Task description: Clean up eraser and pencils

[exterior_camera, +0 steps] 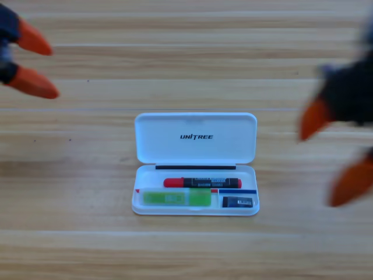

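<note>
- Four items lie inside the white case's tray (pixel 138 201), which sits open near the middle of the table (pixel 70 245).
- You find the eraser (pixel 238 202) in the small compartment at the tray's front right corner, its pale label patch facing up.
- You see the lime-green highlighter (pixel 176 198) lying flat along the tray's front edge, filling the left and middle of that row, just left of the eraser's compartment.
- Behind it, along the tray's back edge, the black marker with the red cap (pixel 202 182) lies flat with the cap pointing left.
- The lid (pixel 195 137) marked UNITREE lies folded back flat on the table behind the tray, hinged along the tray's back edge.
- Your left gripper (pixel 34 61) moves at the table's far left edge, well apart from the case, both orange jaws spread apart and holding nothing.
- Your right gripper (pixel 333 153) moves by the table's right edge, level with the case yet well clear of it, jaws spread wide and holding nothing.
</note>
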Controlling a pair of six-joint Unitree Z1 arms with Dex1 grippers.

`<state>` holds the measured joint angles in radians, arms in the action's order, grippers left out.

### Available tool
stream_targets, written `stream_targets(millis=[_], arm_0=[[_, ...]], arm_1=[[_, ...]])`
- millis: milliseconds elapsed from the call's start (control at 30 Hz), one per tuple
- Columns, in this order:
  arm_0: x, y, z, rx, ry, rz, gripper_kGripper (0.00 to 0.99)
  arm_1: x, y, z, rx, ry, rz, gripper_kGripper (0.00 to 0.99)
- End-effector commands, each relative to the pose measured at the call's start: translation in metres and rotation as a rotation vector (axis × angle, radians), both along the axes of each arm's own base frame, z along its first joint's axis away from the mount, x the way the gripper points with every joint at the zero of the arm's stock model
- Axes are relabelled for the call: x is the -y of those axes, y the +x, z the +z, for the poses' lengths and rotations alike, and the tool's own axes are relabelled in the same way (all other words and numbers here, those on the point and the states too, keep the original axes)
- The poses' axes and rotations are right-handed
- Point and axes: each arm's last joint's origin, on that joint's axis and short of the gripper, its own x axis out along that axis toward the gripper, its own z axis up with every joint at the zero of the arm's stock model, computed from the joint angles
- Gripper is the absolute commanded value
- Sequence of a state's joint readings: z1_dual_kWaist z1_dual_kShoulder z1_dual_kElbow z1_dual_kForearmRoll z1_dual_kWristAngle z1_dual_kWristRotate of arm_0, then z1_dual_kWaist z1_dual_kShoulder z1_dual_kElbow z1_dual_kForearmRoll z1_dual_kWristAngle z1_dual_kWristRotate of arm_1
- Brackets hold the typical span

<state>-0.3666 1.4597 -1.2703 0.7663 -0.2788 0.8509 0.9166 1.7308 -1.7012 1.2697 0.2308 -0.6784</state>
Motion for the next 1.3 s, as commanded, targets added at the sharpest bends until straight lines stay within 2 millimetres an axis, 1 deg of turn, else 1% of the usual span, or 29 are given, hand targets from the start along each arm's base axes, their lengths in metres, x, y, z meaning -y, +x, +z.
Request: stream_targets(millis=[33,67,133,200,267,333,400,467,600,867,1100,1167,1300], arm_0=[[0.018,0.062,-0.056,-0.13,0.006,0.015,0.574],[0.021,0.069,-0.063,-0.135,-0.003,0.009,0.528],[0.026,0.081,-0.078,-0.142,-0.022,-0.005,0.4],[0.028,0.089,-0.089,-0.138,-0.047,-0.007,0.307],[0.03,0.093,-0.096,-0.13,-0.066,0.007,0.23],[0.03,0.095,-0.1,-0.109,-0.064,0.008,0.149],[0.031,0.096,-0.103,-0.093,-0.068,0.006,0.0],[0.03,0.099,-0.106,-0.082,-0.051,0.0,0.0],[0.032,0.104,-0.113,-0.05,-0.025,-0.02,0.0],[0.036,0.114,-0.147,-0.063,-0.006,-0.047,0.0],[0.051,0.118,-0.168,-0.087,0.007,-0.082,0.0],[0.054,0.119,-0.172,-0.093,0.008,-0.088,0.0],[0.058,0.121,-0.179,-0.099,0.011,-0.095,0.0]], arm_1=[[0.073,-0.035,0.012,-0.026,0.164,-0.06,0.942],[0.072,-0.033,0.007,-0.034,0.205,-0.063,0.96],[0.068,-0.03,0.0,-0.063,0.276,-0.093,0.986],[0.061,-0.024,-0.009,-0.056,0.348,-0.152,0.99],[0.061,-0.021,-0.016,-0.042,0.431,-0.235,0.99],[0.063,-0.022,-0.02,-0.014,0.498,-0.29,0.99],[0.067,-0.025,-0.02,-0.001,0.534,-0.322,0.99],[0.07,-0.027,-0.019,0.004,0.538,-0.338,0.99],[0.07,-0.028,-0.025,-0.007,0.536,-0.334,0.99],[0.069,-0.028,-0.026,-0.014,0.538,-0.328,0.99],[0.068,-0.027,-0.026,-0.017,0.537,-0.323,0.99],[0.07,-0.029,-0.022,-0.007,0.552,-0.32,0.99],[0.082,-0.041,-0.003,0.039,0.614,-0.302,0.99]])
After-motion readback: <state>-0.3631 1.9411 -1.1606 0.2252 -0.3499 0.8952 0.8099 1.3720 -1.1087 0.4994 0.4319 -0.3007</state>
